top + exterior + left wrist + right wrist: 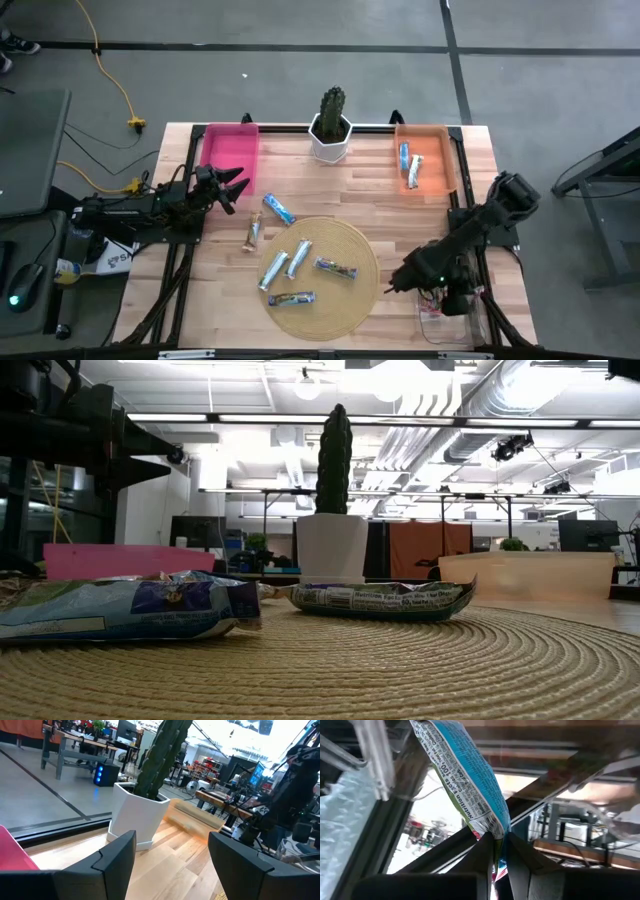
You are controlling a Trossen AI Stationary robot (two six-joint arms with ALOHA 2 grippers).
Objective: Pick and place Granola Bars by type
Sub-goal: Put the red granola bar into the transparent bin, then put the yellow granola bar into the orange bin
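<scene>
Several foil-wrapped granola bars [298,260] lie flat on the round woven mat [350,240], two of them close in the low view [130,610] [385,598]. Two more bars [279,209] [251,234] rest on the wood left of the mat. Two bars [409,165] lie in the orange bin [445,160]. My right arm [450,260] is over the near right corner, and its gripper [497,840] is shut on a blue-and-white bar [465,775]. My left gripper [170,852] [228,186] stands open beside the pink bin [232,150], touching nothing. My right gripper pinches the blue-and-white bar's crimped end [492,831] between its two fingers. The bar sticks out ahead of the fingertips [482,847], roughly along them. It is lifted clear of the table. The printed nutrition side of the wrapper faces the wrist camera.
A cactus in a white pot [330,132] stands at the far edge between the two bins. Clear plastic wrap [345,820] and the table's metal frame bars [375,760] lie close by the right gripper. Bare wood shows right of the mat [420,230].
</scene>
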